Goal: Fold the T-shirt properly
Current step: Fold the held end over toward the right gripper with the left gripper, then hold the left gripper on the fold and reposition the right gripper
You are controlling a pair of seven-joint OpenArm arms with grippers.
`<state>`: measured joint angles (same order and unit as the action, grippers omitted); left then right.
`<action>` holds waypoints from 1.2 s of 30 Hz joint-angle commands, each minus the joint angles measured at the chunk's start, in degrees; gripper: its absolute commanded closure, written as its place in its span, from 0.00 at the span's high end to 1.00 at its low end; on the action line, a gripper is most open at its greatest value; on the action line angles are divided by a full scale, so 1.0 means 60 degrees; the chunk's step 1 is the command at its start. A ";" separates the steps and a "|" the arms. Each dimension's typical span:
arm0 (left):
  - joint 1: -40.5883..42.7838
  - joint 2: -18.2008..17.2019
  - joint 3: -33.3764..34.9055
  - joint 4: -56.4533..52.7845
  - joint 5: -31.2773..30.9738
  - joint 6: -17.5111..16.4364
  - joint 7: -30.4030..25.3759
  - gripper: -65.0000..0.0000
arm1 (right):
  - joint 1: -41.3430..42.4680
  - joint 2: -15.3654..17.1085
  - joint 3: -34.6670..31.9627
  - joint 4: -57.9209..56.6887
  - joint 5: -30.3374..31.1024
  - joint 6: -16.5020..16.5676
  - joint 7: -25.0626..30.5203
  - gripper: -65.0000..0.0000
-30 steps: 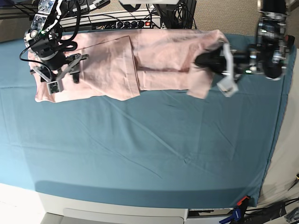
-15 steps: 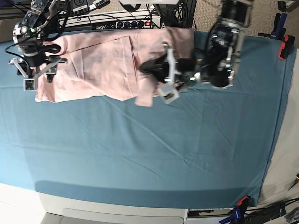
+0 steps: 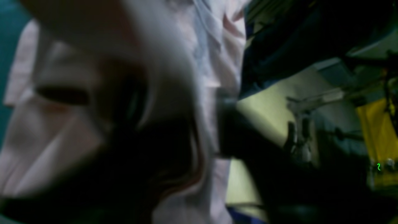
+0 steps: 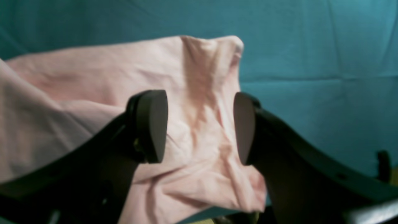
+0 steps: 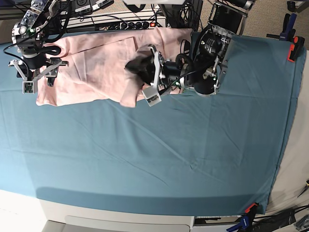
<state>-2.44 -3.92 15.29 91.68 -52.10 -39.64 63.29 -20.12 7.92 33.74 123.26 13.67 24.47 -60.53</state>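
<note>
step: lay folded flap | L tool (image 5: 145, 79): grip can't tell, blurred; T-shirt (image 5: 96, 67) flap right under it | R tool (image 4: 200, 124): released, hem just below | tip: drop low, square edges, lift straight, no snag

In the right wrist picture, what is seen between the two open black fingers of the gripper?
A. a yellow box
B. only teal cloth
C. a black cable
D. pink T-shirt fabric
D: wrinkled pink T-shirt fabric fills the gap between the right gripper's parted fingers.
</note>
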 commanded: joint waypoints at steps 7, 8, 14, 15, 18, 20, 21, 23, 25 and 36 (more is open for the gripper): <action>-0.0390 0.0670 -0.0018 0.0146 0.1075 0.0787 -0.0382 0.59 | 0.0044 0.0109 0.0058 0.0124 0.0215 -0.0025 0.0335 0.51; -0.0495 0.0619 -0.0036 0.0189 0.1075 0.0787 -0.0087 0.55 | 0.0044 0.0109 0.0058 0.0124 0.0211 -0.0025 0.0331 0.51; -0.0736 -0.0401 -0.0561 0.0943 0.0896 0.0783 0.0612 0.00 | 0.0044 0.0106 0.0058 0.0124 0.0211 -0.0022 0.0310 0.51; -0.0663 -0.0590 -0.0801 0.1071 0.0896 0.0790 0.0623 0.00 | 0.0044 0.0109 0.0058 0.0124 0.0211 -0.0022 0.0310 0.51; -0.0357 -0.1078 -0.1432 0.1209 0.0903 0.1126 0.0616 0.00 | 0.0044 0.0109 0.0058 0.0124 0.0211 -0.0022 0.0313 0.51; -0.0073 -0.1260 -0.1701 0.1209 0.0907 0.1151 0.0630 0.00 | 0.0047 0.0109 0.0058 0.0124 0.0215 -0.0022 0.0321 0.51; 0.0073 -0.1257 -0.1789 0.1209 0.0907 0.1202 0.0634 0.00 | 0.0047 0.0109 0.0058 0.0124 0.0215 -0.0025 0.0335 0.51; 0.0339 -0.1224 -0.1883 0.1264 0.0907 0.1300 0.0630 0.00 | 0.0047 0.0106 0.0058 0.0124 0.0219 -0.0022 0.0346 0.51; 0.0568 -0.1180 -0.1883 0.1439 0.0907 0.1384 0.0627 0.00 | 0.0044 0.0106 0.0058 0.0124 0.0215 -0.0022 0.0342 0.51; 0.1311 -0.0761 -0.1883 0.2124 0.1137 0.1395 0.0444 0.00 | 0.0044 0.0109 0.0058 0.0124 0.0215 -0.0025 0.0342 0.51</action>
<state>6.09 -8.71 4.05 103.31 -44.25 -31.09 67.09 -20.12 7.92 33.74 123.26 14.87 24.43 -59.94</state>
